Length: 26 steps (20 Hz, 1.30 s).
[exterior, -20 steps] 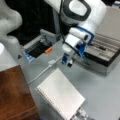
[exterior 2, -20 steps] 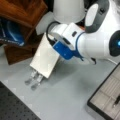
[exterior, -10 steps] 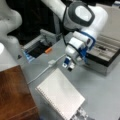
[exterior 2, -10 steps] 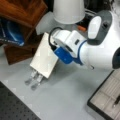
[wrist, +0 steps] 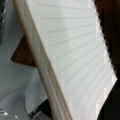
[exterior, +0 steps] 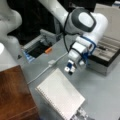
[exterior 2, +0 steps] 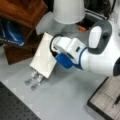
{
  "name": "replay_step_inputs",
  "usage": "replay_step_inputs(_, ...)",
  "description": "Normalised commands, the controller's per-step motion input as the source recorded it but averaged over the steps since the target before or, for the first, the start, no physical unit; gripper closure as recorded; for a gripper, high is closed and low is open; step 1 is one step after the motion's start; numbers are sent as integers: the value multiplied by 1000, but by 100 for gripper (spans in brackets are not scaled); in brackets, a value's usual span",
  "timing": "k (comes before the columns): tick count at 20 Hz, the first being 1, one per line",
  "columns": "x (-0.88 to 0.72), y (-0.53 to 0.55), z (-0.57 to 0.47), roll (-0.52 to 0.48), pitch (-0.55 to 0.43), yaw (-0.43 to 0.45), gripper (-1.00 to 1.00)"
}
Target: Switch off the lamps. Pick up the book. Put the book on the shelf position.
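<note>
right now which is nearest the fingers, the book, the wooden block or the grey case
The book. The gripper hangs just above its top edge in a front view, while the wooden block sits off to that view's left and the grey case to its right.

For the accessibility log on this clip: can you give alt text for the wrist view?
The book, a white ruled notebook, fills most of the wrist view, tilted, with its thick page edge running diagonally from top left to bottom centre. Grey table and a sliver of brown wood show at the left; part of the gripper shows at the lower left edge.
</note>
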Motion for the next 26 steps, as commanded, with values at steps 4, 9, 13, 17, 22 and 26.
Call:
replay_step_inputs(4,263,-14,-180,-410,65,-22,-100)
replay_step_inputs(9,192,24,-190,-395,112,-36,-100)
replay_step_inputs(13,159,87,-102,-366,116,-68,-100)
replay_step_inputs(17,148,74,-83,-365,132,-35,-100)
replay_step_inputs(22,127,38,-56,-360,240,21,-100)
replay_step_inputs(26,143,29,-44,-332,240,36,-100)
